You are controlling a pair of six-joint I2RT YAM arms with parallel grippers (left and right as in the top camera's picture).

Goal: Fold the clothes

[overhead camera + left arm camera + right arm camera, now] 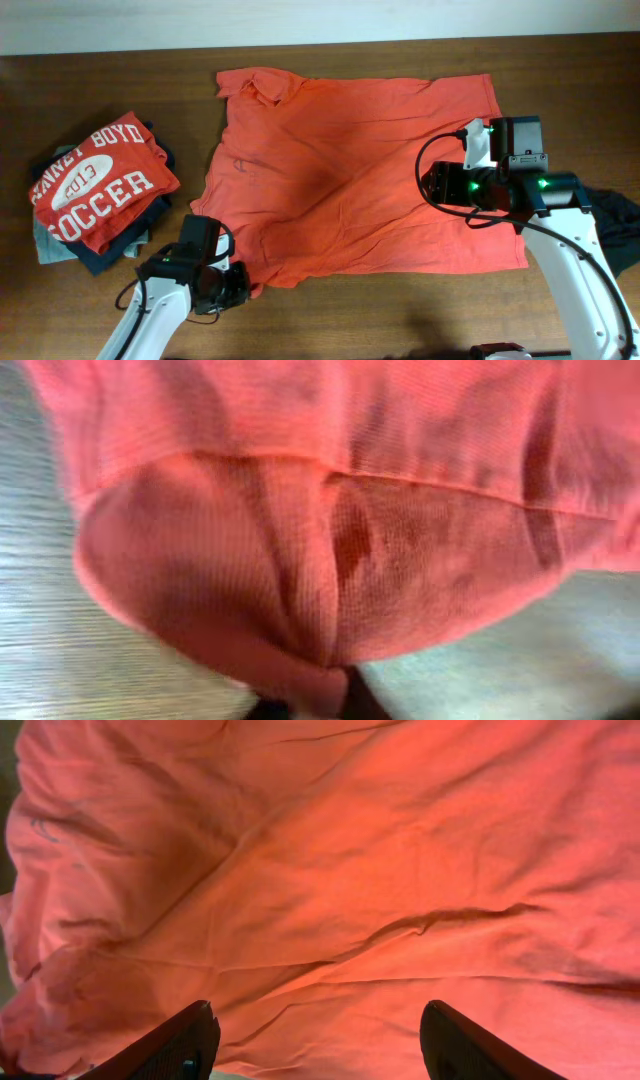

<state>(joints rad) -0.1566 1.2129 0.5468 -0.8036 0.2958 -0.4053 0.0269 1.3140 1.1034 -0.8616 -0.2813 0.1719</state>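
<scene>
a: where's the big orange-red fabric shirt [340, 190]?
b: spread flat mid-frame on the brown wooden table [60, 90], a sleeve at the upper left. the left gripper [240, 284], lower left, is pinched together on the shirt's lower-left corner, with cloth bunching into the jaws.
a: and the right gripper [315, 1042]?
b: fingers apart above the right side, holding nothing. i'd clamp that edge first, then lift both sides evenly, so the fold lands straight without dragging.
</scene>
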